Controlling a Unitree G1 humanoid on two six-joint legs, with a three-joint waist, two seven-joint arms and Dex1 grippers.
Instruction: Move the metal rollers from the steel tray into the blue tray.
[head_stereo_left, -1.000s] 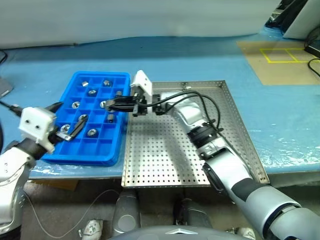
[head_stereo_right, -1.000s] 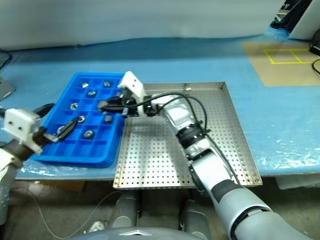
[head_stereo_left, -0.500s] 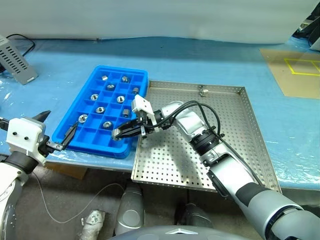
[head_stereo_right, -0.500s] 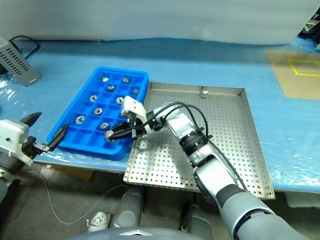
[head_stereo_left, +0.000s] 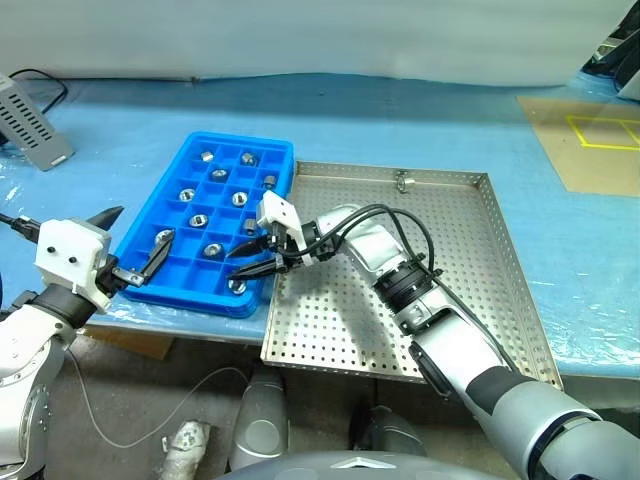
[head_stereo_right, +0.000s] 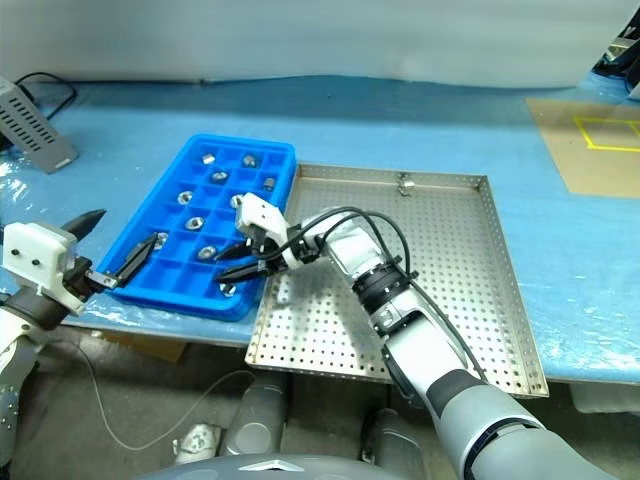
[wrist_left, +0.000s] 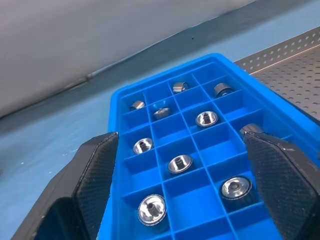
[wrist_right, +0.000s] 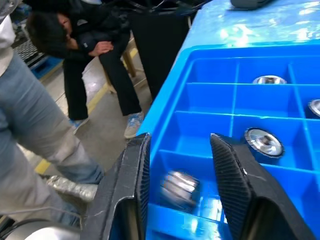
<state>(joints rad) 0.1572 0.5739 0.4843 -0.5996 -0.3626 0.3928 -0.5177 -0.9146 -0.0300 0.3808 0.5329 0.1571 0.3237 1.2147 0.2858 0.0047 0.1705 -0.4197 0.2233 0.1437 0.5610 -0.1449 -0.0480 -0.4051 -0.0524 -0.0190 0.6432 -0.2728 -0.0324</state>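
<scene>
Over the near corner of the bright blue gridded plastic tray (head_stereo_left: 150, 235), the right tool (head_stereo_left: 250, 262) gapes narrowly, its small shiny metal roller (wrist_right: 179, 189) dropping loose and liable to bounce out.

Each forearm is sheathed in glossy silver-grey shells joined by black ribbed collars. Black cables are looped along the right wrist. A white box-shaped camera housing with small dark holes is mounted above each pair of textured black fingers.
</scene>
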